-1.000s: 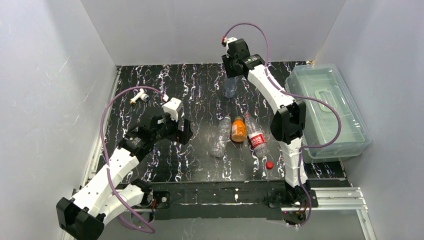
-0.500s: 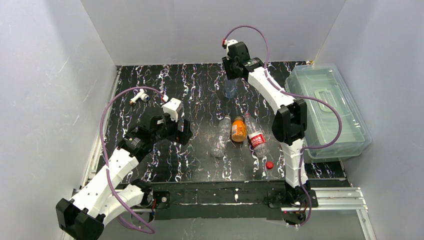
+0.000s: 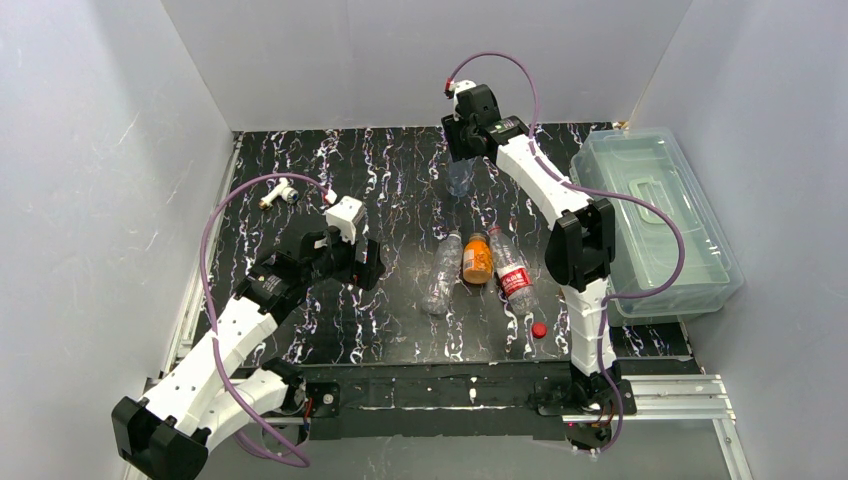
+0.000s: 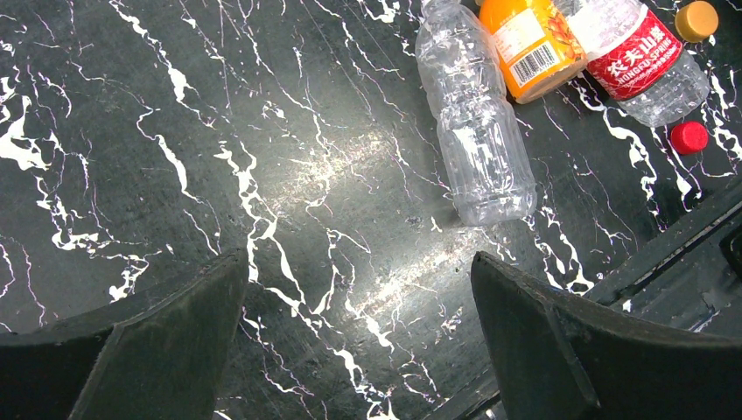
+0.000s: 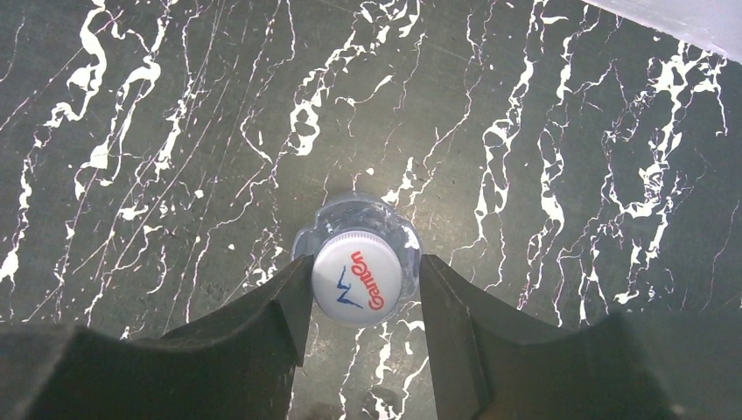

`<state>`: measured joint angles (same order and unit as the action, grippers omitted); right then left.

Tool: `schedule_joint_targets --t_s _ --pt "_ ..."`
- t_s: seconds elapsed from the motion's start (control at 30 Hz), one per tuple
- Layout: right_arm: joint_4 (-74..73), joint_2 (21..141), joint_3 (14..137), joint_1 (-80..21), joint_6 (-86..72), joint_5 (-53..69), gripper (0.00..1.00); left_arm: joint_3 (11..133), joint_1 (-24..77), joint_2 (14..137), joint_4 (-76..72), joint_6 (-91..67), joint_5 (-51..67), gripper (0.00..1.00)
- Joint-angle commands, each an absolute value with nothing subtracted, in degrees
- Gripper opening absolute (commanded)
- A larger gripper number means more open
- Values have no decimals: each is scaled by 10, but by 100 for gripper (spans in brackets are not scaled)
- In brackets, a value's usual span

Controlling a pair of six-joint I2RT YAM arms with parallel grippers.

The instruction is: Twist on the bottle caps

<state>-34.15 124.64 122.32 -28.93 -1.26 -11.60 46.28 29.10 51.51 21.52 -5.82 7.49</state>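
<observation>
One white red-lettered cap (image 5: 357,284), right end effector (image 5: 361,273) parted around it, left end effector (image 4: 355,262) spread wide, empty

My right gripper (image 5: 359,278) directly over an upright bottle (image 5: 395,229) on the tabletop (image 5: 569,131), its cap (image 5: 357,289) between the fingers (image 5: 262,324), three bottles (image 4: 477,131) lying ahead-right of my left gripper (image 4: 357,262), two loose caps (image 4: 689,137) beside them.

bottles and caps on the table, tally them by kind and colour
clear bottles: 2, the lying clear bottle and the upright clear bottle
orange juice bottle: 1
red-label water bottle: 1
red cap: 1, loose
orange cap: 1, loose
white cap: 1, on the upright clear bottle
total: 7
</observation>
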Motion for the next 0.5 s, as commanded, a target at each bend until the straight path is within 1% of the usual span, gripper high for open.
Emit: schedule_joint_targets --t_s 0.0,0.47 --pt "-348 1231 1240 -290 -15 -112 57 468 290 511 221 -57 76 98" --pt "-361 1244 1274 -290 -18 -106 59 465 290 513 219 -56 79 98"
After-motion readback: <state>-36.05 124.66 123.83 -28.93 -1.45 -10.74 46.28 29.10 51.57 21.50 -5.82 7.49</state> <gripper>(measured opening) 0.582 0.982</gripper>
